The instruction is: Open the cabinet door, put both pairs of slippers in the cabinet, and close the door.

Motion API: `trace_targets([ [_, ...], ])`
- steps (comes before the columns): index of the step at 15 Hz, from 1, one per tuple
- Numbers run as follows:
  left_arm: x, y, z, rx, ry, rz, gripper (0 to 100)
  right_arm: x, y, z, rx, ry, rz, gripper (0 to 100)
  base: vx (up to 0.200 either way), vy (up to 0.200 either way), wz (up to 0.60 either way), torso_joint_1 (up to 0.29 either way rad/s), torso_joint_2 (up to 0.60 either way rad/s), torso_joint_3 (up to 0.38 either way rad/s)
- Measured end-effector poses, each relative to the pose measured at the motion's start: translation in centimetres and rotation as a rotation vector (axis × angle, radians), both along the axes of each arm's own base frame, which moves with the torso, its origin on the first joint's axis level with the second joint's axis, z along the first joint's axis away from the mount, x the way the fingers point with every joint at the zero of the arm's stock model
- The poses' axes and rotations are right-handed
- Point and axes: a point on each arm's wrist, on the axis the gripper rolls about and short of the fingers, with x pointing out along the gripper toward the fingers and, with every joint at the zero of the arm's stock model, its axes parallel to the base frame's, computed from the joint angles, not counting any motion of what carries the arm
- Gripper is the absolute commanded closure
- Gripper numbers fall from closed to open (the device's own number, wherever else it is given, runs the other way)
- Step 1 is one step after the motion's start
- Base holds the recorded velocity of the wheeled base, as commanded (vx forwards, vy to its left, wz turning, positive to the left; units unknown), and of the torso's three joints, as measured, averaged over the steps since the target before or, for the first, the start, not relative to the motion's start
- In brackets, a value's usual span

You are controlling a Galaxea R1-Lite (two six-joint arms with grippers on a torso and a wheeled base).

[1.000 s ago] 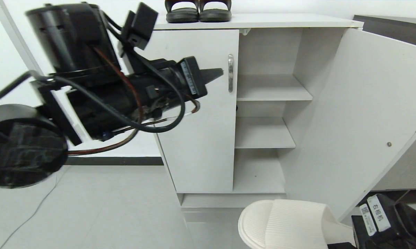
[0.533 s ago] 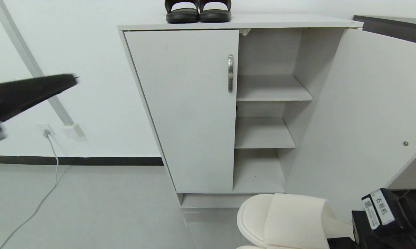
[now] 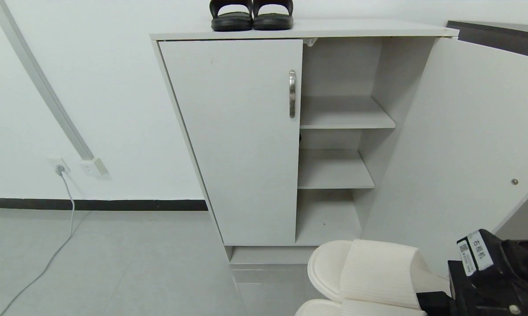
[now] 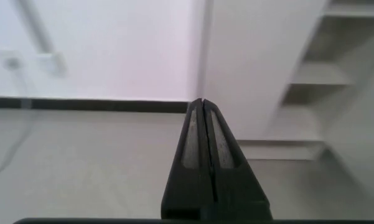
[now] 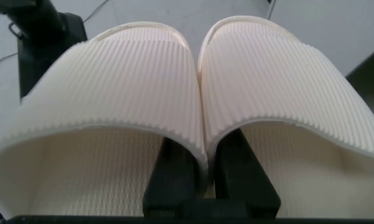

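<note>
With left fingers (image 4: pixel 191 143) pressed together, right fingers (image 5: pixel 174 183) clamp the cream slippers (image 5: pixel 112 81) near the open cabinet (image 3: pixel 347 114)

1. Home-like hallway: white shoe cabinet (image 3: pixel 229 140) with shelves (image 3: pixel 343 112) against a bare wall (image 3: pixel 114 87).
2. Black slippers (image 3: pixel 251 15) on its top.
3. Grey tiled floor (image 3: pixel 128 263), dark skirting (image 3: pixel 92 204), wall socket (image 3: pixel 58 166) with plugged cable (image 3: pixel 70 210).

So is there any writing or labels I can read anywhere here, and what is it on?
White sticker on the right arm: a few characters, too small and tilted to read.
Second sticker beside it: a square code and tiny print, unreadable.
Cabinet, white slippers, black sandals: no writing.
</note>
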Motion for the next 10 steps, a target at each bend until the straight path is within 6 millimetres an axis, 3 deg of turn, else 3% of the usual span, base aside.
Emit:
trace_targets([
  [3,0.6,-0.2,-4.6,0.008,-0.071,0.055,100,0.1,-0.1,0.0,0.000,0.000,-0.007,100,0.000,0.000,0.00,0.000,0.00,0.000],
  [6,1.2,-0.2,-7.7,-0.012,-0.035,0.037,100,0.1,0.0,0.0,0.001,-0.001,-0.006,100,0.000,0.000,0.00,0.000,0.00,0.000],
  [10,1.2,0.0,-8.9,0.089,0.043,0.143,100,0.2,0.0,0.0,-0.002,0.001,-0.006,100,0.000,0.000,0.00,0.000,0.00,0.000],
])
